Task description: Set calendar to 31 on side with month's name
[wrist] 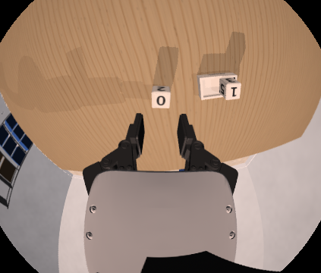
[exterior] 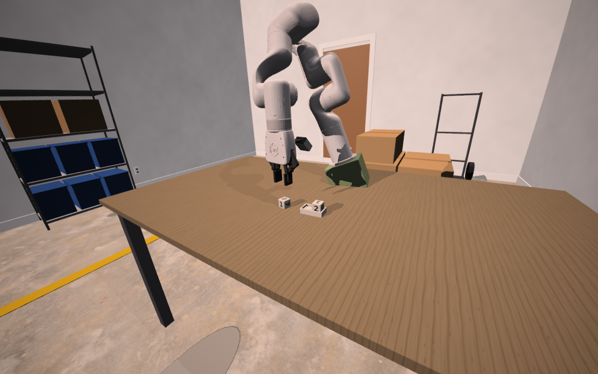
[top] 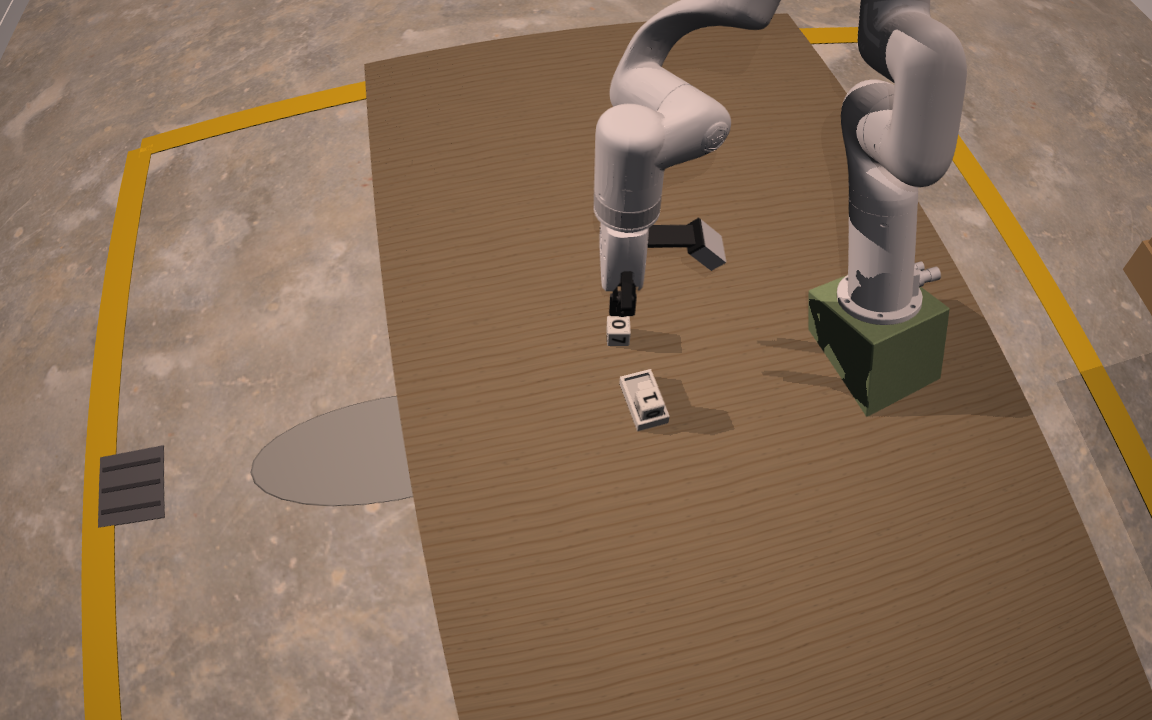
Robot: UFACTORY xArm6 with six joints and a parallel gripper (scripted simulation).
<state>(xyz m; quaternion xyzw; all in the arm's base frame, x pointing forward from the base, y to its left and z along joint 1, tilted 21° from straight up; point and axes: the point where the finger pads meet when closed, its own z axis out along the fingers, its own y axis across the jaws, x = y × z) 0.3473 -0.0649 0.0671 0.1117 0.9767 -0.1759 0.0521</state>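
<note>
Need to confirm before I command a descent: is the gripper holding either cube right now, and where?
Nothing is held. The gripper hangs part-open above the loose cube, which stands on the table.

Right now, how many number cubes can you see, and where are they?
2. One cube stands on the bare table outside the tray, below the open gripper. The other sits in the tray. None looks hidden.
</note>
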